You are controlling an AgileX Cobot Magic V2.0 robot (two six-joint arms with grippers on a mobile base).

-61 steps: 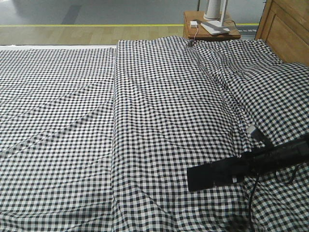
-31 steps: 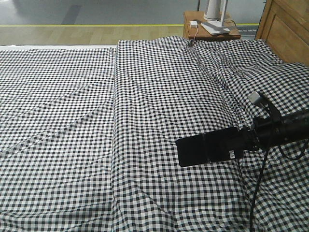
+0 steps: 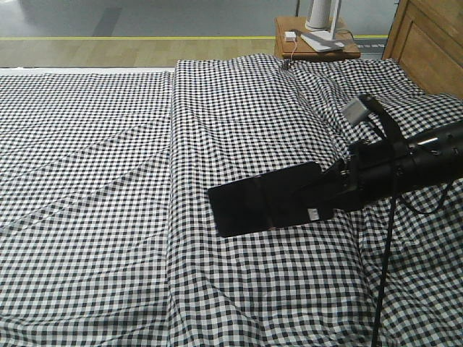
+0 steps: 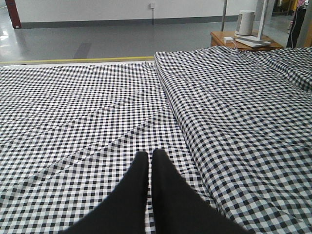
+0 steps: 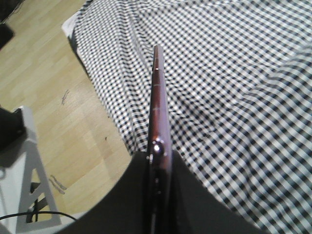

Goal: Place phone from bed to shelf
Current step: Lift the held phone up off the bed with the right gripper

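Pickup looks done: your right claw [image 3: 325, 196] grasps the phone [image 3: 260, 206], held over the bed [image 3: 108, 181] toward its headboard [image 3: 434, 43] end. Your left claw [image 4: 150, 163] sits clenched, empty. No shelf shows; carrying and placing remain.

The phone [image 3: 264, 206] is glossy black, its rim shiny pinkish metal. The bed [image 3: 108, 181] wears matt checked cloth — creased — and its headboard [image 3: 432, 45] is smooth brown wood.

Closed end effector [image 4: 149, 156] over bed [image 4: 234, 112]
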